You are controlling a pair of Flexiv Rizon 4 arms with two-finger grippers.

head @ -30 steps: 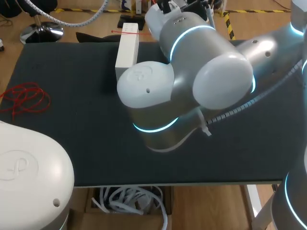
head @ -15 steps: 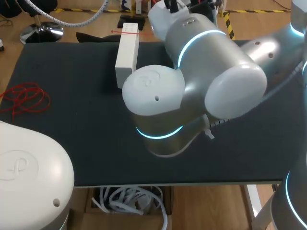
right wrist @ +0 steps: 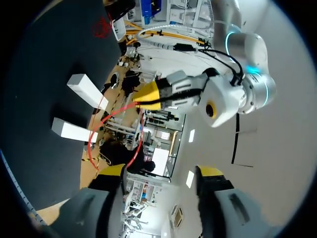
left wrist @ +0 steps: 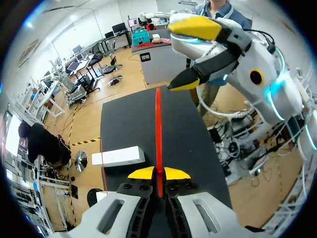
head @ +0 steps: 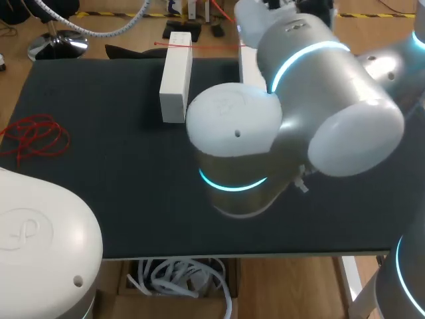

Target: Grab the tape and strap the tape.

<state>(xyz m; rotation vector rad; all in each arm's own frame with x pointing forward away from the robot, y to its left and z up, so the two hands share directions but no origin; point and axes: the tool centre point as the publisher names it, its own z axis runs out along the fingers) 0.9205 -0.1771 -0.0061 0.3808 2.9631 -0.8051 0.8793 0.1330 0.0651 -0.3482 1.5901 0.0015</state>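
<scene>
Change: in the head view the right arm [head: 292, 126] swings right and slightly toward the near edge over the last second. Its big joint no longer covers the far middle of the table [head: 99, 186]. That uncovers a second white block [head: 248, 66], right of the white block [head: 176, 76] that was already showing. The blocks and the red tangle [head: 36, 136] at the left edge don't move.

My read: grab is done, strap isn't. The right arm looks to be opening its gripper and backing off.

Tape: the red tape [left wrist: 158, 124] sits between the tips of the left gripper [left wrist: 158, 172], which is clamped on it from both sides. In the left wrist view it runs straight ahead over the table toward the other claw. In the right wrist view it reads as a curved loop hanging off those tips, above the two blocks. In the head view a thin red line crosses the first block's far end.

Right gripper [right wrist: 161, 172]: fingers spread wide, nothing between them. In the left wrist view it hangs over the table at the strand's far end, with one fingertip just beside the tape. Can't tell if they touch.

Left arm [head: 40, 246]: only its shell shows near left in the head view, and its gripper is hidden there.
</scene>
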